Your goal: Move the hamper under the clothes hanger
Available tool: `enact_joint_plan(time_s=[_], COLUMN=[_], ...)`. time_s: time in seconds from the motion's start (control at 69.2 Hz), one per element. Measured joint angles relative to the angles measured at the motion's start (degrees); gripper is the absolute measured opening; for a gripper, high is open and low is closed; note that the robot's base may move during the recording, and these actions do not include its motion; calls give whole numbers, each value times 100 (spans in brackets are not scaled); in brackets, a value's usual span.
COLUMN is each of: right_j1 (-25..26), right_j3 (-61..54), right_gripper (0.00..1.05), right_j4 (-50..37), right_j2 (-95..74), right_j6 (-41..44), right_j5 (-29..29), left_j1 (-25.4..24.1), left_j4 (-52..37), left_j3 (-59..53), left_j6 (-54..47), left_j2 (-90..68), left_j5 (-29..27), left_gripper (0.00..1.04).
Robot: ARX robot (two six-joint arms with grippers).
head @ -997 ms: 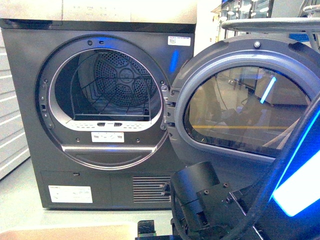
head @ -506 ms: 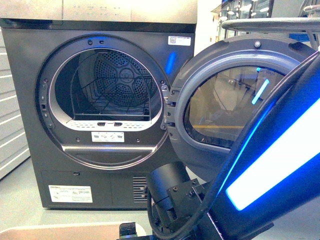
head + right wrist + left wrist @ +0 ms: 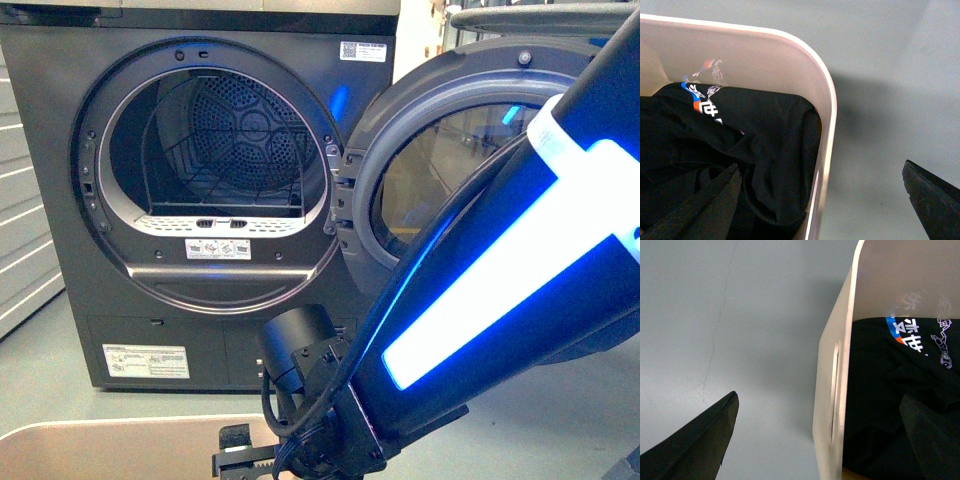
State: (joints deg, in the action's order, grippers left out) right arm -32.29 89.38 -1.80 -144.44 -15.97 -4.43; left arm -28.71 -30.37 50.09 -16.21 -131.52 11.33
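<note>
The hamper [image 3: 829, 120] is a cream plastic basket holding a black garment [image 3: 755, 145] with printed lettering. My right gripper [image 3: 820, 165] is open and straddles the rim near a rounded corner, one finger over the clothes and one over the floor. My left gripper [image 3: 818, 395] is open too and straddles another wall of the hamper [image 3: 832, 385], with one finger [image 3: 700, 445] outside and the other inside. In the front view the hamper's rim [image 3: 100, 440] shows at the bottom left, below my right arm [image 3: 480, 300]. A grey round bar [image 3: 540, 15] at the top right looks like part of the clothes hanger.
A dark grey front-loading dryer [image 3: 60, 200] stands straight ahead with its round door [image 3: 420, 170] swung open to the right. Grey floor [image 3: 740, 315] lies around the hamper. A white slatted wall [image 3: 20, 260] is at the far left.
My right arm has swung left across the front view and lower towards the hamper. The dryer now sits higher in the picture, and more of the hamper's rim shows.
</note>
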Motion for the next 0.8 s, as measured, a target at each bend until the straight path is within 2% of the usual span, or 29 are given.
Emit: enact_joint_plan(time_s=[0.289,0.795], right_j1=[-11,-57], right_j3=[369,442], right_gripper=[97,97], right_j4=[308,372], right_j2=[-345,-490], right_j6=[9,7], right_j5=[-136,-144], left_j1=[109,603], left_j4=[-192,-345], left_j3=[81,129], left_j6=[-17,118], left_j2=[-223,-428], left_j5=[15,13], left_gripper=[98,98])
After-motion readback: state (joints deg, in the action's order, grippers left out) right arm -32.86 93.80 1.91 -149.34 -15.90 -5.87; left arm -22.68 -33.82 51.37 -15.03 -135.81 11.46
